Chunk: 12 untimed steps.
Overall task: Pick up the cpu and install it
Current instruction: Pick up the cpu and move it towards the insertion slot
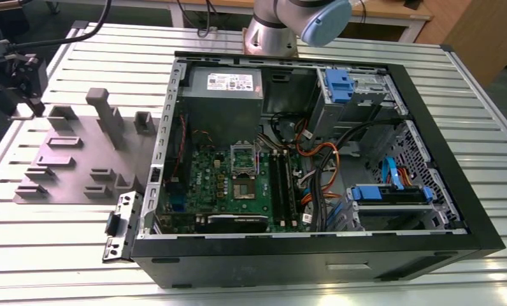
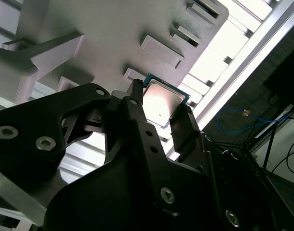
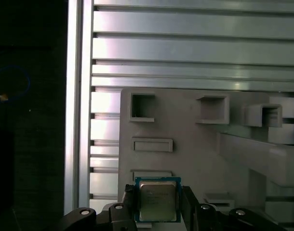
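Here, in the exterior view, the black jaws hang over the bench edge at the exterior view's left, just beside the grey holder block that lies near that edge. An open computer case takes the bench's middle, with its motherboard and silver socket frame facing up. The arm's base stands at the far edge behind the case.

In the second wrist view the jaws are closed on the cpu, one finger on each of two opposite sides. Its metal top shows, and it is held above the holder block.

In the first wrist view the cpu sits clamped between the jaws over the holder block, near the block's edge, with the bench beyond.
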{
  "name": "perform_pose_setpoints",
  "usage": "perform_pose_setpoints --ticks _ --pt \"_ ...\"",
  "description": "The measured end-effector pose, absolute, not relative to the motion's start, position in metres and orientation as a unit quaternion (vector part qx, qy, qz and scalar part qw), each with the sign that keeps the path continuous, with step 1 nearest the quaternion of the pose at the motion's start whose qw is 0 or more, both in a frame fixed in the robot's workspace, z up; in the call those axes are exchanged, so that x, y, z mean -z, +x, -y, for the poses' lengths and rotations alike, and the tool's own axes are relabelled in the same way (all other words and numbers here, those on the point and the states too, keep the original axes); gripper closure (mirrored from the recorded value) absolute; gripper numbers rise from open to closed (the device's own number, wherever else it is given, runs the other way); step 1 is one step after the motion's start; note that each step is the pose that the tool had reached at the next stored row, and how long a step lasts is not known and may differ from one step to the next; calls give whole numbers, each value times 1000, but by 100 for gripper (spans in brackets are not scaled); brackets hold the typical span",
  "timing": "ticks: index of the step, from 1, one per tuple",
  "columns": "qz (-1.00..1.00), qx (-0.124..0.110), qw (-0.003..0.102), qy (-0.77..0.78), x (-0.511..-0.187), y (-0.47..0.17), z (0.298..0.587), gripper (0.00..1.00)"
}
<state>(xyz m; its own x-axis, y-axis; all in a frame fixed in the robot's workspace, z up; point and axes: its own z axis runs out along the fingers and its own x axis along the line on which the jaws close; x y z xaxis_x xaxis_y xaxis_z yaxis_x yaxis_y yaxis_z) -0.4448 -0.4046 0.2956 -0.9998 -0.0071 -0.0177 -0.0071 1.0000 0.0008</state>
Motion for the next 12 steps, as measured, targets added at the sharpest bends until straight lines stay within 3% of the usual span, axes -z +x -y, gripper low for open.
perform_pose_setpoints --ticks 12 --pt "-1000 0 9 -4 -300 -445 405 53"
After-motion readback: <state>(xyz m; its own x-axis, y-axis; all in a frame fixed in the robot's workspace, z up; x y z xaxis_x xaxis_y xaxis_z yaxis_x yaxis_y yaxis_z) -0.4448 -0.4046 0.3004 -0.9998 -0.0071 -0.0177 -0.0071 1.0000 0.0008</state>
